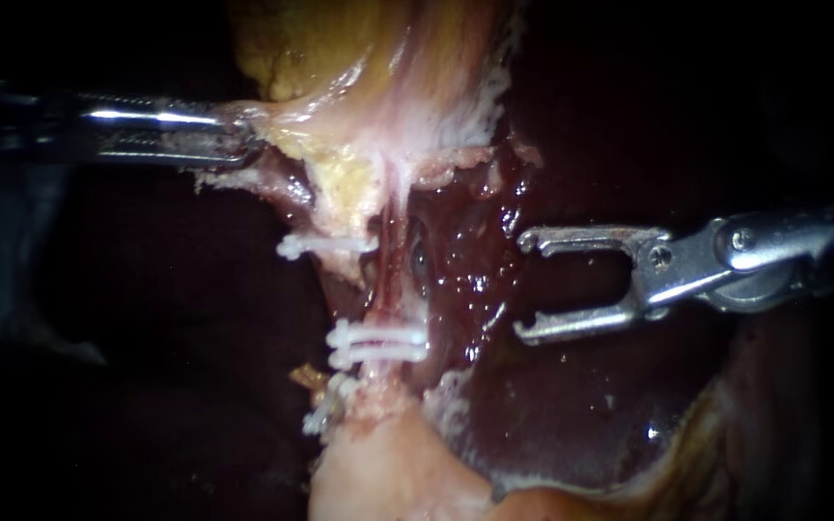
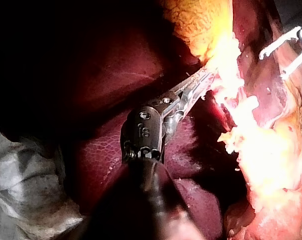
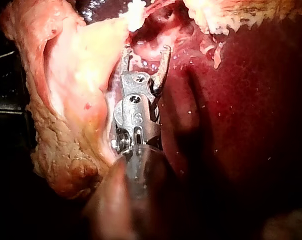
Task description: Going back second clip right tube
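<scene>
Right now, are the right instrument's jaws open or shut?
Open: the right instrument shows a wide gap between its jaws, gripping nothing.

Surgical bench, glistening liver [image 1: 571, 425], white clips [image 1: 378, 342] on tube [image 1: 385, 280]

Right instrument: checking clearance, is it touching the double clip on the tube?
Apart. Endoscope view shows a gap between the right instrument and the double clip.

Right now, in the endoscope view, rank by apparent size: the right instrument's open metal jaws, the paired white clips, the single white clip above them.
1. Right instrument, its open metal jaws: largest, though nearness may exaggerate it.
2. Paired white clips.
3. Single white clip: similar length, thinner.
</scene>
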Motion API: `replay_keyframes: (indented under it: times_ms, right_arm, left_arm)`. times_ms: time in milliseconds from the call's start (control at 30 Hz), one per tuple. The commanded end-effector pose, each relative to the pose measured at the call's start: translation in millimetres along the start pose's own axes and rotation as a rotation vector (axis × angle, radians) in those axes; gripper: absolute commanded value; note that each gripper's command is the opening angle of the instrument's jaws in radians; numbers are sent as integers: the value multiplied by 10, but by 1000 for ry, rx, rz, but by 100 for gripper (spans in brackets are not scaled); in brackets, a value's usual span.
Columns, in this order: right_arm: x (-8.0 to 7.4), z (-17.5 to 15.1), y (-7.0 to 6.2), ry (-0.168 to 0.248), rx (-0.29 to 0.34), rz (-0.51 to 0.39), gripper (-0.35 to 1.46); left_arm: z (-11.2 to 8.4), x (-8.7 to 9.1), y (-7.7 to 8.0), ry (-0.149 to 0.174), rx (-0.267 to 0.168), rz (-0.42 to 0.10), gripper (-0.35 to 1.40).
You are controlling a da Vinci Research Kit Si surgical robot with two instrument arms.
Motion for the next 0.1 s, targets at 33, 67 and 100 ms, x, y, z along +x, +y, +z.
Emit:
replay_keyframes:
  times_ms: [33,67,100]
  right_arm:
    - [0,0,0,0,3,0,50]
    - [0,1,0,0,3,0,50]
    - [1,1,0,1,6,0,50]
  left_arm:
    - [0,0,0,0,1,0,-35]
    - [-1,0,0,0,0,-1,-35]
    - [-2,1,-1,-1,-1,-1,-35]
